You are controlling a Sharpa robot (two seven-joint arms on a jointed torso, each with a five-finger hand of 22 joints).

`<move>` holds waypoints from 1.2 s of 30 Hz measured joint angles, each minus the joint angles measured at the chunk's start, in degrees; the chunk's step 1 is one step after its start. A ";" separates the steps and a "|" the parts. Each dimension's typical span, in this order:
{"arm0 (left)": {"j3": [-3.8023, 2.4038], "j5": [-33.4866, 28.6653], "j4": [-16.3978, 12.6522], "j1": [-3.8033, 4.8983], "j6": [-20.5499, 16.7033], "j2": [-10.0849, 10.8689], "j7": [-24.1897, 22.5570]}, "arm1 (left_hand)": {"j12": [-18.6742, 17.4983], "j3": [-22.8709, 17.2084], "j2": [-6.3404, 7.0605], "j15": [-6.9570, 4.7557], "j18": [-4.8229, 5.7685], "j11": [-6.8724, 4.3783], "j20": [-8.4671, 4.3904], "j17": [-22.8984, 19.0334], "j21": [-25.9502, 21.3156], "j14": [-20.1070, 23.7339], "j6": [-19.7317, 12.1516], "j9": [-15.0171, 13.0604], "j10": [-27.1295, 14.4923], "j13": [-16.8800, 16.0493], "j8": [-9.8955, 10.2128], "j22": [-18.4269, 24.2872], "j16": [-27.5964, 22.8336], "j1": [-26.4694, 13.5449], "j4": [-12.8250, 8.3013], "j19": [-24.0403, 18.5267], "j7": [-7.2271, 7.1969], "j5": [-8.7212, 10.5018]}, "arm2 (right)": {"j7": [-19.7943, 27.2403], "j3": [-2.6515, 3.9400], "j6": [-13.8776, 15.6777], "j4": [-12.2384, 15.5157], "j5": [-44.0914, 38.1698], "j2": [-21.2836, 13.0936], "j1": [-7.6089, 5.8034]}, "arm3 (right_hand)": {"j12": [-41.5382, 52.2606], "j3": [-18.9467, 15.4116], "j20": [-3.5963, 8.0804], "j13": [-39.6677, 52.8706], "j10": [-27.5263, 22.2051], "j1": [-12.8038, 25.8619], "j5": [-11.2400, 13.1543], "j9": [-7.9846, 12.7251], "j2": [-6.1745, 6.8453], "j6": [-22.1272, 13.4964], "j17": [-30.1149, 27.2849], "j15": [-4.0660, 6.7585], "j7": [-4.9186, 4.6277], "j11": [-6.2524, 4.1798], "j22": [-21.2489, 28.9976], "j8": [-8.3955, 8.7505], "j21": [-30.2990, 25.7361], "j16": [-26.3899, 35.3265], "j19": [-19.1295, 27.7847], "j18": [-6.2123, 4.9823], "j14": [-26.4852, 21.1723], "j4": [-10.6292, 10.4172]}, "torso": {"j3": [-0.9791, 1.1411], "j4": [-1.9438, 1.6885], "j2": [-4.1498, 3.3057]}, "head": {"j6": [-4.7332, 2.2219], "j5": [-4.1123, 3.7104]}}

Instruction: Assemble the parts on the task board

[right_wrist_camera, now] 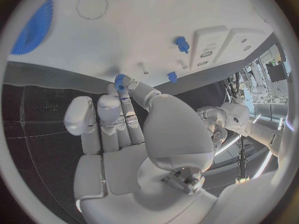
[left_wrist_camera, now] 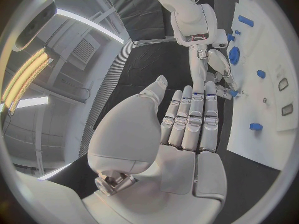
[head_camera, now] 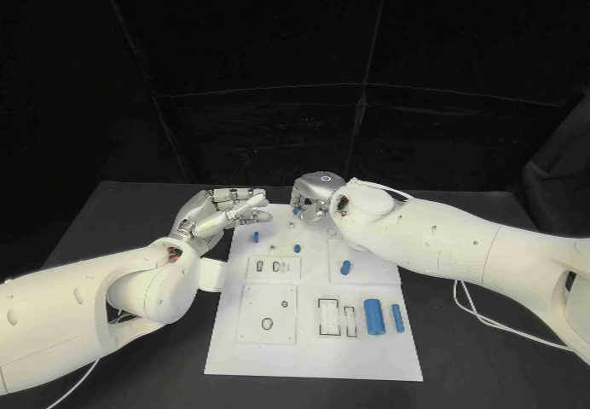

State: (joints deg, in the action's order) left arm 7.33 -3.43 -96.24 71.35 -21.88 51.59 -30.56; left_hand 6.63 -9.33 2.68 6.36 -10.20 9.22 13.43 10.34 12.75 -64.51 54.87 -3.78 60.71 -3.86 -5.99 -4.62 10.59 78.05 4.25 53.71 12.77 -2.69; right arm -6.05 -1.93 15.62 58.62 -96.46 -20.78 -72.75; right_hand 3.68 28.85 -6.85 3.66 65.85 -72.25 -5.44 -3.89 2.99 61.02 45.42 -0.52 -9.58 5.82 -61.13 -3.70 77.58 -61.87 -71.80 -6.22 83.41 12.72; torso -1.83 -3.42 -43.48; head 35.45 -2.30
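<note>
At the far edge of the white rectangular task board [head_camera: 314, 341], the right hand [right_wrist_camera: 124, 129] pinches a small blue toothed gear [right_wrist_camera: 121, 81] at its fingertips; the left hand [head_camera: 225, 211] hovers beside, fingers straight, holding nothing

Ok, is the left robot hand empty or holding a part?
Empty. The left robot hand shows straight fingers and a bare palm, beside the task board. The right robot hand pinches a small blue part.
</note>
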 measured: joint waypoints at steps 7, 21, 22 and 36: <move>0.00 0.00 0.04 0.02 0.06 -0.03 0.09 | 0.00 0.00 0.00 0.00 0.00 0.00 0.00 0.00 0.00 0.00 0.00 0.00 0.00 0.00 0.00 0.00 0.00 0.00 0.00 0.00 0.00 0.00 | -0.02 0.00 -0.07 -0.19 -0.10 0.13 0.01 | 0.00 0.08 -0.20 -0.10 -1.80 -0.09 0.44 0.07 1.04 -1.42 -4.25 -0.38 0.04 0.22 3.81 0.00 -1.81 2.99 2.61 0.00 -1.05 -0.53 | -0.02 0.01 -0.01 | 0.00 0.04; 0.00 0.00 0.15 0.06 0.16 -0.05 0.22 | 0.00 -0.01 0.00 0.00 0.00 0.00 0.00 -0.01 0.00 0.00 0.00 -0.01 0.00 0.00 0.00 -0.01 0.00 0.00 0.01 0.00 0.00 0.00 | 0.38 0.00 0.16 -0.22 -0.19 0.35 0.01 | 0.00 0.08 -0.21 -0.09 -2.85 -0.14 0.91 0.06 1.09 -2.20 -4.93 -0.39 0.00 0.41 4.30 0.00 -2.22 3.47 3.00 -0.01 -1.04 -0.85 | -0.07 0.01 -0.06 | -0.02 0.19; 0.00 0.00 0.15 0.06 0.16 -0.05 0.23 | 0.00 -0.01 0.00 0.00 0.00 0.00 0.00 -0.01 0.00 0.00 0.00 -0.01 0.00 0.00 0.00 -0.01 0.00 0.00 0.01 0.00 0.00 0.00 | 0.40 0.00 0.23 -0.27 -0.20 0.39 0.01 | 0.00 0.17 -0.22 -0.09 -3.05 -0.14 1.04 0.06 1.09 -2.56 -5.33 -0.60 -0.10 0.45 4.59 0.00 -2.24 3.74 3.01 0.00 -1.24 -0.94 | -0.07 0.01 -0.07 | -0.02 0.19; 0.00 0.00 0.21 0.09 0.27 0.02 0.35 | -0.31 -0.17 0.00 0.00 0.00 0.00 0.00 0.05 0.00 0.00 0.00 -0.01 0.00 0.00 0.22 0.06 -0.29 0.00 -0.15 0.00 0.00 0.00 | 0.44 0.00 2.23 2.09 -0.17 -2.19 0.01 | 0.00 -1.44 -0.72 -0.10 -7.93 -1.49 1.09 0.10 2.44 -5.93 -12.79 -1.01 -0.57 1.04 11.04 -0.01 -5.93 9.48 6.79 -0.93 -2.67 -2.69 | -0.07 -0.03 -0.04 | -0.13 0.14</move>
State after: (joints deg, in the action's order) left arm 7.33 -3.43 -96.02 71.44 -21.61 51.60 -30.21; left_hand 6.32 -9.50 2.68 6.36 -10.20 9.22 13.43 10.39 12.75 -64.51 54.87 -3.79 60.71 -3.85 -5.77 -4.56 10.30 78.05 4.10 53.71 12.77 -2.69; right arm -5.61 -1.93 17.85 60.71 -96.63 -22.97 -72.74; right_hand 3.68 27.41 -7.57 3.56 57.92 -73.74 -4.35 -3.79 5.43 55.09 32.63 -1.53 -10.15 6.85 -50.09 -3.71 71.65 -52.39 -65.01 -7.15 80.74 10.03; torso -1.90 -3.46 -43.53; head 35.32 -2.15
